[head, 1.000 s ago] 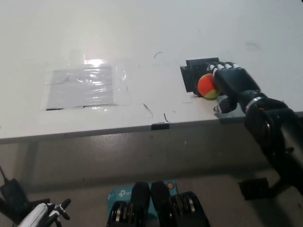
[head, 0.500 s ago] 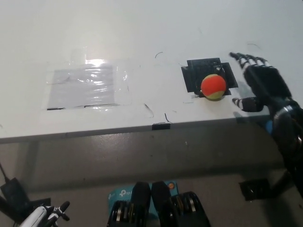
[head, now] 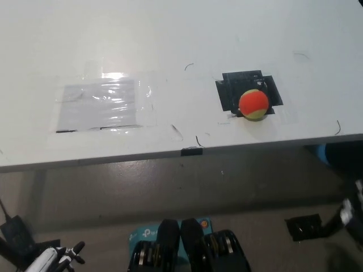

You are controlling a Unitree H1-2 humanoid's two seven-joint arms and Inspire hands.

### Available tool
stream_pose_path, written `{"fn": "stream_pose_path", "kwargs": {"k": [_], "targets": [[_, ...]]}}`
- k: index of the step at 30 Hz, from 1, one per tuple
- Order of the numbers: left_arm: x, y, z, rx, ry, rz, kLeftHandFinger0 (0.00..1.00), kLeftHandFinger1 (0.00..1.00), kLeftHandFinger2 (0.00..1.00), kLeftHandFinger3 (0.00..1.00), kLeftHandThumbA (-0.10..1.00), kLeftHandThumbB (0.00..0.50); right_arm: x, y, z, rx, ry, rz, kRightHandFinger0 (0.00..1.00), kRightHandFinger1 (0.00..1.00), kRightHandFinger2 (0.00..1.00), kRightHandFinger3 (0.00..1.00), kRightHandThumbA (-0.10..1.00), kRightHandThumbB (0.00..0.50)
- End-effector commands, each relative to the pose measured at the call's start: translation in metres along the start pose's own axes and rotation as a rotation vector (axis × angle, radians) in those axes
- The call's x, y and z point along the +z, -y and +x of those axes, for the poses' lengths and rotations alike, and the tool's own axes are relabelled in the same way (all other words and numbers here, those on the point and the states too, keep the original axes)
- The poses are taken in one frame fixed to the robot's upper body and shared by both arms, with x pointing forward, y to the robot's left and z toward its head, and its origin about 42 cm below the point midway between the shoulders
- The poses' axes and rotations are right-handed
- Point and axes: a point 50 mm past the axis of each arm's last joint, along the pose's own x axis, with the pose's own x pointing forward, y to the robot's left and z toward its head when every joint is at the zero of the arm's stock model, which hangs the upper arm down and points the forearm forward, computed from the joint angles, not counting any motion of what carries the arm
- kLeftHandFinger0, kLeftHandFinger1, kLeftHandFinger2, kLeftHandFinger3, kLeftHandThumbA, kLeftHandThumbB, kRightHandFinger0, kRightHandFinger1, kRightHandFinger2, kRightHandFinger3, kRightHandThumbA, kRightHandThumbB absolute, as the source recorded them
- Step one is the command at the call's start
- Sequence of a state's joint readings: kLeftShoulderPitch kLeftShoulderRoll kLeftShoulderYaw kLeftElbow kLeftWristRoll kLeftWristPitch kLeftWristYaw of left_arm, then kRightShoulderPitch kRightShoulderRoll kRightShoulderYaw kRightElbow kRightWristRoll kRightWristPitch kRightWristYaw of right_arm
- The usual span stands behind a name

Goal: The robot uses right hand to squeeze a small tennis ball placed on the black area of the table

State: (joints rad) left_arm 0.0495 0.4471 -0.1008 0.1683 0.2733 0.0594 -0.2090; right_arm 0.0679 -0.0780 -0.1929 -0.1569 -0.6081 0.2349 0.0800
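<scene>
- A small tennis ball, orange on top with a yellow-green underside, is seen resting on the near edge of the black area of the white table, near the table's front edge.
- Nothing is touching the ball.
- Compared with half a second earlier, the black right hand, then spread open just right of the ball above the table, is now found below the table edge at the picture's right border; only a blurred sliver is shown, so its fingers cannot be judged.
- The ball is left in the same spot as before.
- The white left hand is seen resting at the lower left, fingers apart, holding nothing.
- A clear plastic sheet is taped to the table, well left of the ball.
</scene>
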Motion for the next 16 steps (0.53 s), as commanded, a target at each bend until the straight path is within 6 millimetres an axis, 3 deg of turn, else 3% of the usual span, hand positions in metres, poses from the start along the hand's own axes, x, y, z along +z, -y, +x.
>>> {"fn": "stream_pose_path", "kwargs": {"k": [1,3,4,9,11,14,16], "targets": [[0.003,-0.010,0.001,0.051,0.020,0.008,0.21,0.16,0.36,0.50,1.00,0.466,-0.052,-0.005,-0.029,-0.226,0.062,0.552,0.00,0.04,0.31,0.71,-0.07,0.128],[0.003,-0.010,0.002,0.051,0.021,0.007,0.21,0.16,0.35,0.50,1.00,0.452,-0.062,-0.015,-0.031,-0.197,0.025,0.574,0.02,0.05,0.31,0.72,-0.03,0.135],[0.001,-0.010,0.002,0.049,0.015,0.008,0.22,0.17,0.35,0.49,1.00,0.462,-0.071,-0.027,-0.031,-0.128,-0.025,0.601,0.02,0.05,0.30,0.74,0.05,0.145],[-0.001,-0.006,-0.002,0.056,0.013,-0.007,0.24,0.14,0.34,0.46,1.00,0.453,-0.077,-0.030,-0.019,0.005,-0.050,0.466,0.00,0.05,0.30,0.75,0.19,0.161],[-0.001,-0.007,-0.002,0.057,0.012,-0.011,0.20,0.11,0.31,0.44,1.00,0.455,-0.078,-0.031,-0.016,0.075,-0.089,0.334,0.01,0.08,0.35,0.71,0.14,0.142],[0.001,-0.006,-0.004,0.061,0.007,-0.013,0.20,0.13,0.32,0.51,1.00,0.452,-0.076,-0.032,-0.011,0.158,-0.108,0.238,0.06,0.13,0.36,0.68,0.04,0.148],[-0.001,-0.005,-0.004,0.059,0.002,-0.014,0.21,0.14,0.32,0.50,1.00,0.450,-0.076,-0.032,-0.010,0.172,-0.097,0.206,0.07,0.14,0.35,0.64,0.04,0.147]]}}
